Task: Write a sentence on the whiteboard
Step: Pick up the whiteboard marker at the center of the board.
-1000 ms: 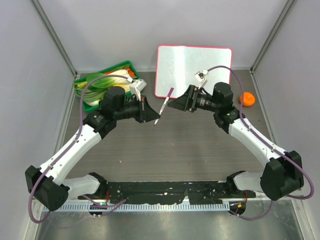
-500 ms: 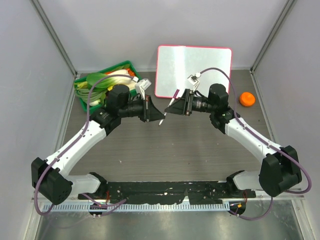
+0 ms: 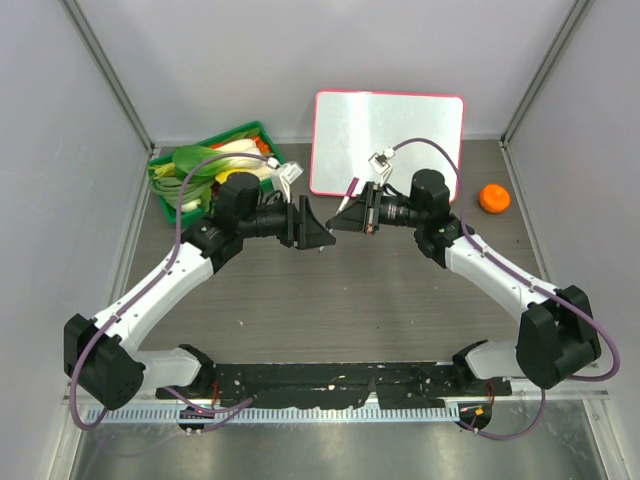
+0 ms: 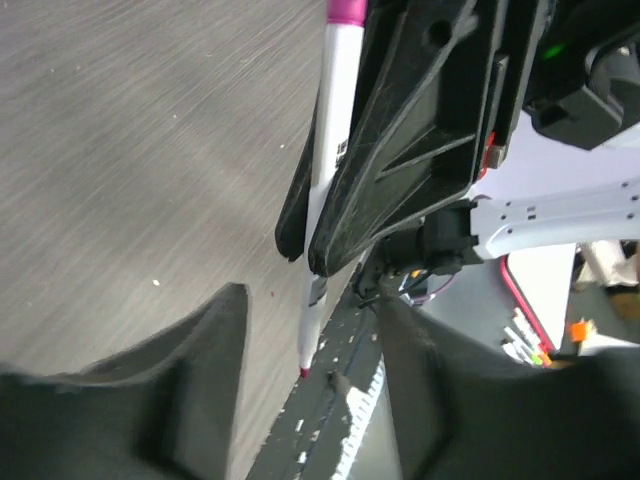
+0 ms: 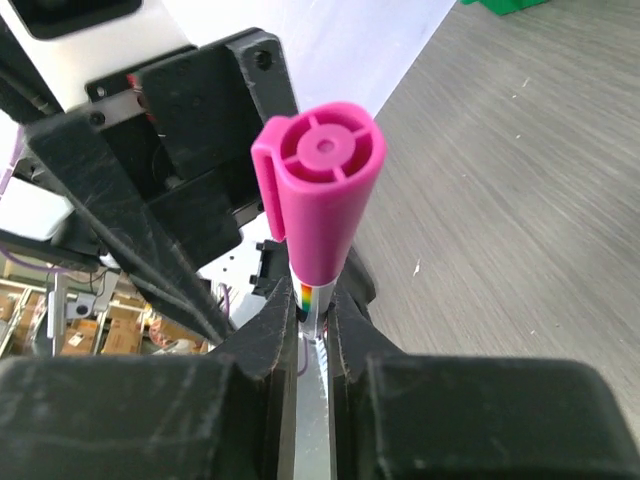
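Large rectangular whiteboard [image 3: 388,140]: glossy white face, thin pink-red frame, rounded corners. Sits just beyond the right fingers [image 3: 350,218] and left fingers [image 3: 312,230], near edge close to both pairs of tips, most of its width to the right fingers' side. From the right wrist, shows as a plain pale sheet beyond the fingertips.

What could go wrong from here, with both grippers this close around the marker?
1. The left gripper is open, with the marker's lower end seemingly between its jaws, right by the right gripper that clamps the marker. The two could collide.
2. The pink cap is on and sits at the end away from the left gripper, so uncapping may fail.
3. A sideways knock could tilt or drop the marker.
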Controlling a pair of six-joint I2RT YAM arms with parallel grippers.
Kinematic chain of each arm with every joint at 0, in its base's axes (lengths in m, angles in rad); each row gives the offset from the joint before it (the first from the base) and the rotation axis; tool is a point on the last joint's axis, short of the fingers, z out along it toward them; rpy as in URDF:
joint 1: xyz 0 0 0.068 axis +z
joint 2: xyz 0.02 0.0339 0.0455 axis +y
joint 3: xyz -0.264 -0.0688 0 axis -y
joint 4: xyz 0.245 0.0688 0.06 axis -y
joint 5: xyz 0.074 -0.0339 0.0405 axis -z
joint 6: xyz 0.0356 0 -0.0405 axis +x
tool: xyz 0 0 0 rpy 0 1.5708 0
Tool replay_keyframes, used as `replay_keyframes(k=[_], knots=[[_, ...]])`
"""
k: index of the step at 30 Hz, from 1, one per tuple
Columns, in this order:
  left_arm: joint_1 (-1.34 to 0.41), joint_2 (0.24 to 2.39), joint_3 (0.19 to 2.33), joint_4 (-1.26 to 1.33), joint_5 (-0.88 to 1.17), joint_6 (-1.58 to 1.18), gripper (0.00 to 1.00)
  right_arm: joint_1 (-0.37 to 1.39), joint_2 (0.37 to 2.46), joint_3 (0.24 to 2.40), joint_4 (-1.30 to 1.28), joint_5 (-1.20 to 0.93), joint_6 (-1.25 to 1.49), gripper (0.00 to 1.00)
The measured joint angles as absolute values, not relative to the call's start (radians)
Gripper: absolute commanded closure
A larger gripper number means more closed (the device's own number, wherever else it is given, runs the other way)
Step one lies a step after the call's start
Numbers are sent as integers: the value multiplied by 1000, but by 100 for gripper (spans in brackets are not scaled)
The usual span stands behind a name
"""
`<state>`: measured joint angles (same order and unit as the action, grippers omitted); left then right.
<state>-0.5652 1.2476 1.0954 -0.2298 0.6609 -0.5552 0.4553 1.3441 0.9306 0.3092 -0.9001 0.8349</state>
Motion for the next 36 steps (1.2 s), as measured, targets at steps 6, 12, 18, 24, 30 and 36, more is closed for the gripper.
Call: replay_keyframes(k=[6,12,18,24,30,36], knots=[[-565,1234,1076,-251,614,-557,26,455,1323,911,305,-819,830,99],[-565,1266,1086,-247,623,-545,43,455,1313,905,305,-773,830,99],[-565,1338,1098,-237,643,-540,81,455,1306,903,306,-741,834,99],[-572,1338,1115,-236,661,-508,100,450,1305,900,308,-731,847,93],[-570,1336,1115,-245,676,-498,100,447,1304,900,297,-757,831,39],[-546,1327,1117,-288,682,-488,100,420,1279,908,220,-782,773,9]])
